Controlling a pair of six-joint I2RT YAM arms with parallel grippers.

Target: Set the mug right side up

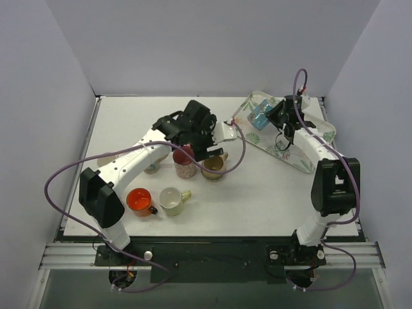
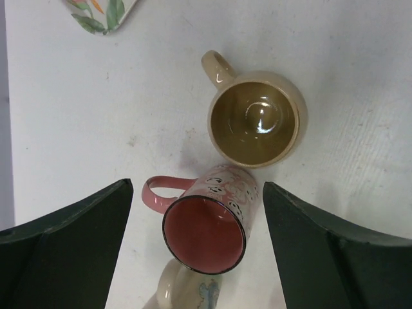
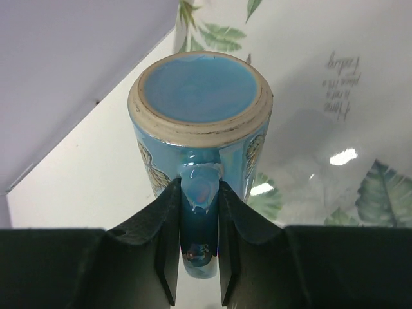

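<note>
A blue mug (image 3: 199,122) with leaf drawings is upside down, its unglazed base facing up, over the leaf-patterned tray (image 3: 335,129). My right gripper (image 3: 198,257) is shut on the mug's handle. In the top view the blue mug (image 1: 260,116) sits at the tray's left end with the right gripper (image 1: 275,116) beside it. My left gripper (image 2: 199,257) is open, its jaws wide apart above an upright pink mug (image 2: 209,222), which also shows in the top view (image 1: 185,161).
A tan mug (image 2: 257,119) stands upright next to the pink one. A pale mug with a blue drawing (image 2: 187,290) lies just below it. An orange mug (image 1: 140,201) and a cream mug (image 1: 172,200) stand near the front. The tray (image 1: 309,154) lies at the back right.
</note>
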